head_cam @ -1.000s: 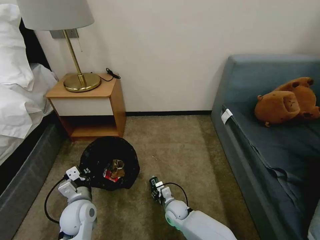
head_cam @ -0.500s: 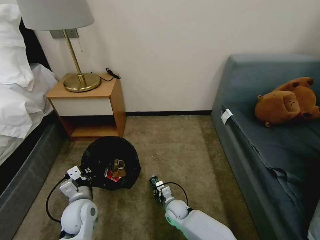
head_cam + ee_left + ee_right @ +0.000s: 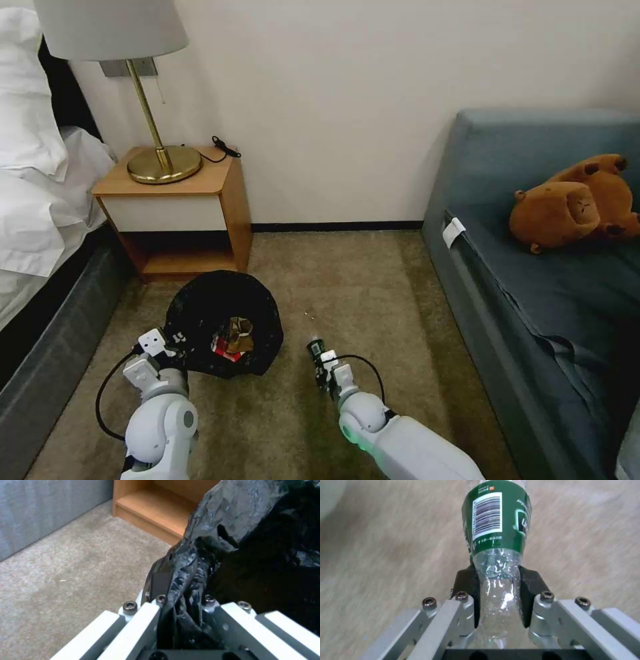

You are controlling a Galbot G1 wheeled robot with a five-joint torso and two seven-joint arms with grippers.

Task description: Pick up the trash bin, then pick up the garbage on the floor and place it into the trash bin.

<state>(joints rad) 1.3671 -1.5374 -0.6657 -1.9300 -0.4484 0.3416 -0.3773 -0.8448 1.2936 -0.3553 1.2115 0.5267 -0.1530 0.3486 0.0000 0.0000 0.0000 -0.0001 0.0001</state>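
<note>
Left gripper is pinched on the liner at the near rim of the trash bin; we see packets already lying inside, just beyond its fingertips. To the right, well apart from the bin, our right gripper is clamped on the clear bottle, green label pointing away from the wrist. We judge the step as carrying the bottle to the bin. Next move calls for swinging it leftward over the bin mouth, then letting go. The right wrist view shows the pads squeezing the bottle's clear body; the head view cannot resolve this. The left wrist view shows black plastic bunched between the jaws.
</note>
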